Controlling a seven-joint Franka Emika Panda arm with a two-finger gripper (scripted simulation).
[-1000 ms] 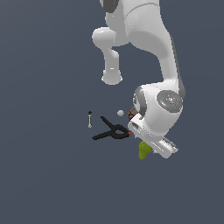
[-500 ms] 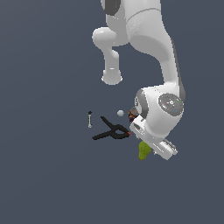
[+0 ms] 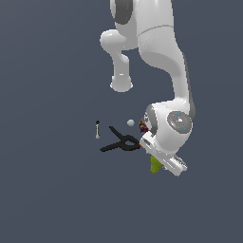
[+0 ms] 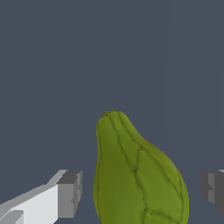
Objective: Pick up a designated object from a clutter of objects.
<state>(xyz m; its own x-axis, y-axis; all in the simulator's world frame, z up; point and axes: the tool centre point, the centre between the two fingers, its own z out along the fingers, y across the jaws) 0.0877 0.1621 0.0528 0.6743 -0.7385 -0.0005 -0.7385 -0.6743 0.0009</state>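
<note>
The yellow-green pear-like object [image 4: 138, 175] is in the lower middle of the wrist view, lying between my two fingers, with gaps on both sides. In the exterior view it [image 3: 155, 164] pokes out from under the hand. My gripper [image 4: 142, 192] is open around it; one fingertip [image 4: 70, 192] and the other [image 4: 213, 186] stand apart from it. In the exterior view the gripper itself is hidden under the white hand [image 3: 163, 159]. The black clamp with orange tip [image 3: 119, 141], the tiny white ball [image 3: 130, 123], the thin white stick [image 3: 97, 129] and the red-blue can [image 3: 143, 126] lie to the exterior view's left of the hand.
The clutter sits on a flat dark grey floor [image 3: 47, 190]. The white arm [image 3: 156, 57] rises above the hand and partly hides the can.
The hand has sunk slightly toward the floor over the yellow-green object. The clutter has not moved.
</note>
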